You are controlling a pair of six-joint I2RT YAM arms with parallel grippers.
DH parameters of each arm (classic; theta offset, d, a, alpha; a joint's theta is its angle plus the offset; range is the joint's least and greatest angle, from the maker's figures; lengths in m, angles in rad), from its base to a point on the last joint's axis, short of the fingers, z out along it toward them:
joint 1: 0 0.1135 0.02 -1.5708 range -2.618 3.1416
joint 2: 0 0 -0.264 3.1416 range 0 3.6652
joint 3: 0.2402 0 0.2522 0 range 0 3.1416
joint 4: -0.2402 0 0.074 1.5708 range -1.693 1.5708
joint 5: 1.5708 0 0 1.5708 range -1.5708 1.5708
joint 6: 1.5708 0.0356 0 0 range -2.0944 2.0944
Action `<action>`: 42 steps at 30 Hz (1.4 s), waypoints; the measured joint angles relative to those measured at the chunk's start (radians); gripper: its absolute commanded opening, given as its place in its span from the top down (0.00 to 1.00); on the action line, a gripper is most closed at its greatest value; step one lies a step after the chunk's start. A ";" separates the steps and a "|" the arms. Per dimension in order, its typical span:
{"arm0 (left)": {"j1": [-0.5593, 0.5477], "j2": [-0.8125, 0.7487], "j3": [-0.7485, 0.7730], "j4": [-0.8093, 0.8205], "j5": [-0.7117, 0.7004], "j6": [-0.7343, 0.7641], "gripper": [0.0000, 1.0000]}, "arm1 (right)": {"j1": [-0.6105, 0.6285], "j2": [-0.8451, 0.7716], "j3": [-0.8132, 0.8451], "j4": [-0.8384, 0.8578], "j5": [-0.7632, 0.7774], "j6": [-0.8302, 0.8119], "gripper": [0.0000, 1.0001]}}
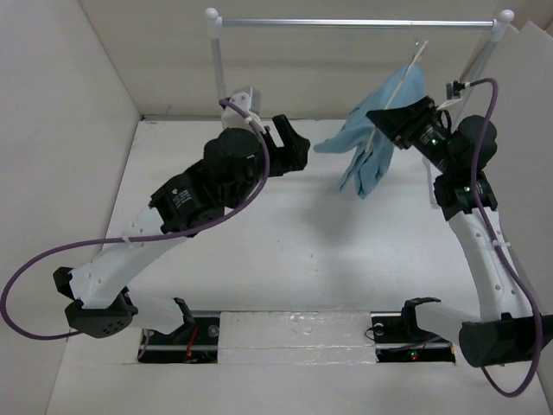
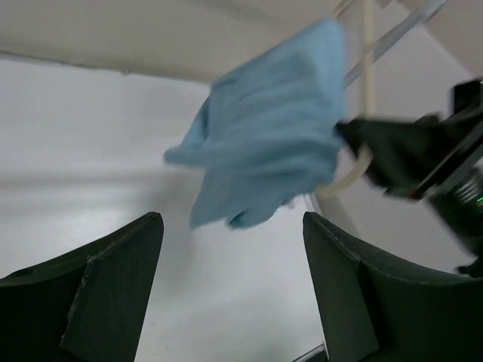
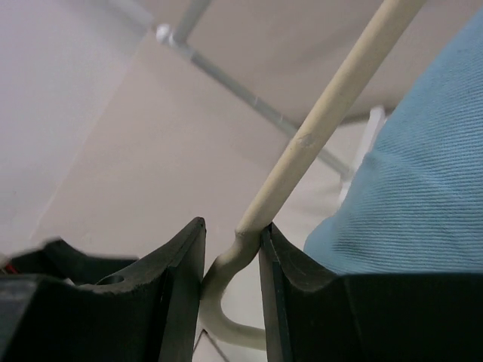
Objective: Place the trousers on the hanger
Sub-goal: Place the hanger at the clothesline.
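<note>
trousers (image 1: 377,138) draped over hanger (image 1: 406,78), hanging above worktop (image 1: 285,251); right end effector (image 3: 230,253) clamped on hanger; left end effector (image 1: 295,149) apart, empty, near trousers.

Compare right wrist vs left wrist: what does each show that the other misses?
Right wrist only: the right gripper, jaws shut on the hanger at its bend, close up. Left wrist only: the left gripper, jaws open and empty, and the trousers hanging as a whole bundle. Both: the hanger and the trousers draped on it.
</note>
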 measured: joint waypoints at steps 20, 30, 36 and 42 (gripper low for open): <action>0.000 -0.204 -0.413 0.018 0.073 -0.105 0.29 | -0.217 0.398 0.266 0.175 -0.117 0.100 1.00; 0.000 -0.192 -0.494 0.023 0.089 -0.134 0.29 | -0.235 0.449 0.333 0.271 -0.174 0.173 1.00; 0.000 -0.189 -0.508 0.040 0.096 -0.140 0.28 | -0.289 0.518 0.343 0.320 -0.177 0.180 1.00; 0.000 -0.187 -0.537 0.045 0.100 -0.154 0.28 | -0.365 0.531 0.306 0.326 -0.199 0.188 1.00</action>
